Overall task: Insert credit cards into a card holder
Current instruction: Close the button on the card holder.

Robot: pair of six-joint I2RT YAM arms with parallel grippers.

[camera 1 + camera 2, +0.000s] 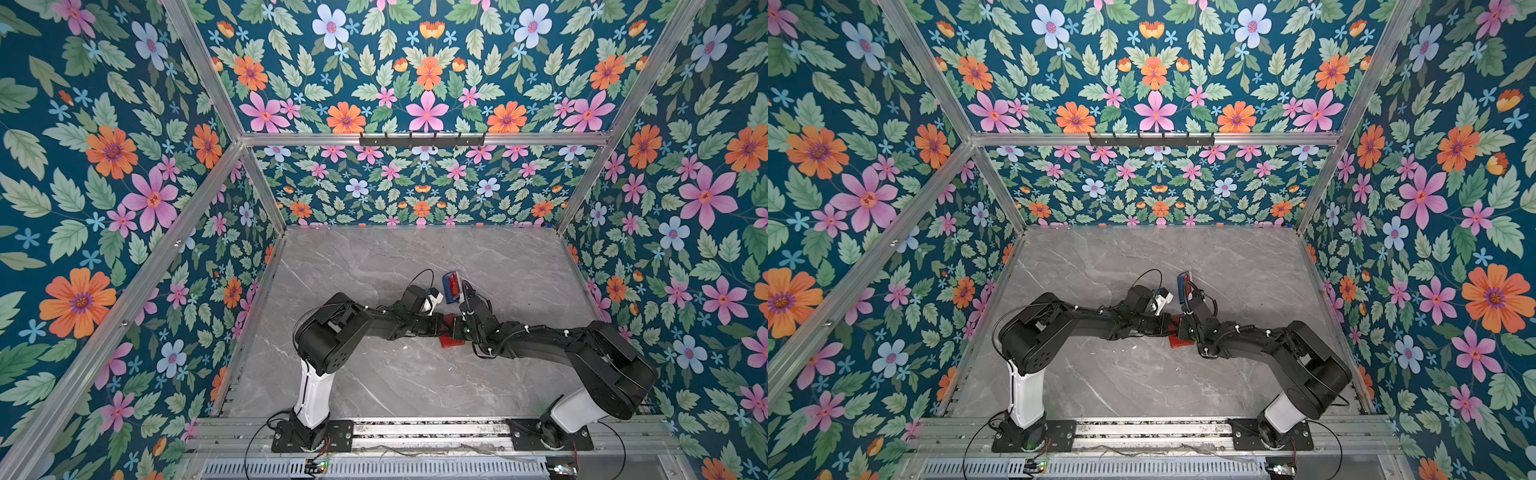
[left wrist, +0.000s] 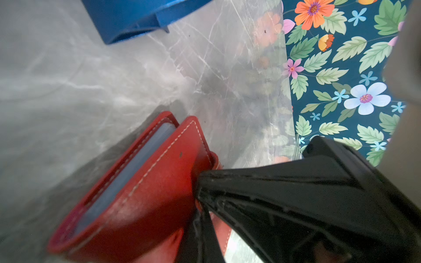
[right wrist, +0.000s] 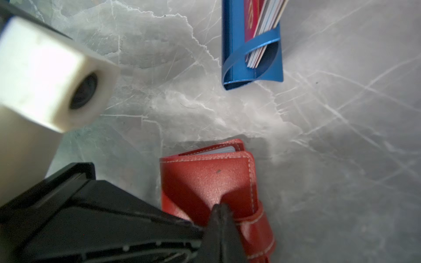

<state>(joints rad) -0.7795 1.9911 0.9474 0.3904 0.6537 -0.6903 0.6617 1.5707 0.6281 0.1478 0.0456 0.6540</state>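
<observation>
Marble worktop (image 1: 415, 257), floral walls (image 1: 124, 166): red card holder (image 3: 205, 177) lies folded.
Closed tight, left jaws and right jaws touch it; credit cards (image 3: 262, 29) sit in blue rack (image 3: 232, 57).

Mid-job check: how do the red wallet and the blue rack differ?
The red wallet is stitched, grained and folded almost shut; the blue rack is smooth and open. The rack holds the stack of cards; the wallet shows only a pale sleeve edge. The left hand and right hand, both shut, are at the wallet; the rack sits apart, untouched. Both lie on the marble table.
</observation>
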